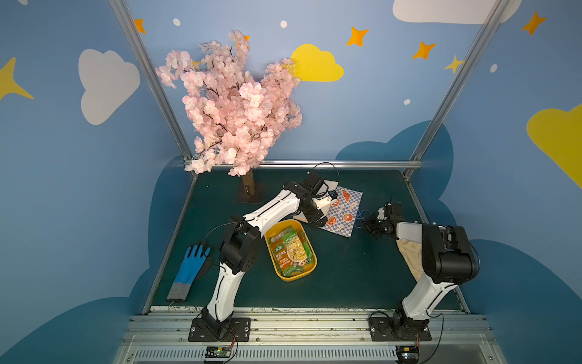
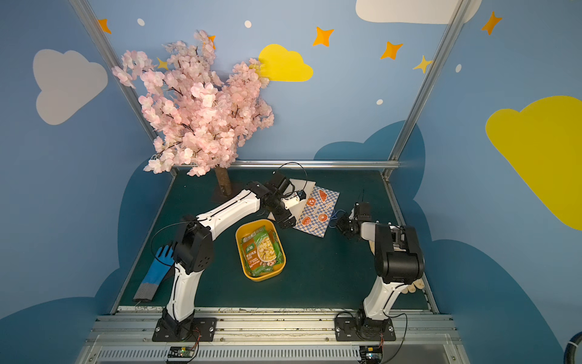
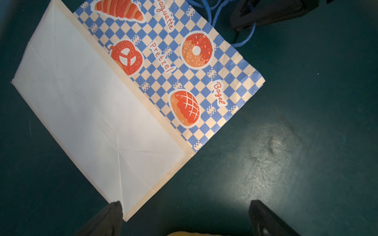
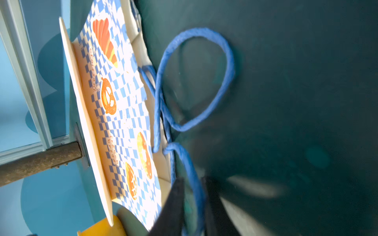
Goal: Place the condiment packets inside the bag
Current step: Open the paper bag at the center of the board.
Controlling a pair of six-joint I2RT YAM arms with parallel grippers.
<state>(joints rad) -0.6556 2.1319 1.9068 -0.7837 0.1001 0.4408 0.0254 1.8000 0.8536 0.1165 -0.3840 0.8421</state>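
bag [image 1: 345, 214]: flat on table [image 1: 346, 277] | condiment packets [image 1: 291, 250]: in yellow tray [image 1: 295, 278] | blue glove [image 1: 192, 268]: table edge

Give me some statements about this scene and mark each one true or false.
1. The paper bag stands upright. False: it lies flat on the table.
2. The condiment packets lie in the yellow tray. True.
3. The left gripper is shut on the bag. False: its jaws are open over the bag.
4. The blue string handle passes between the fingers of the right gripper. True.
5. The blue glove lies in the tray. False: it lies on the table.
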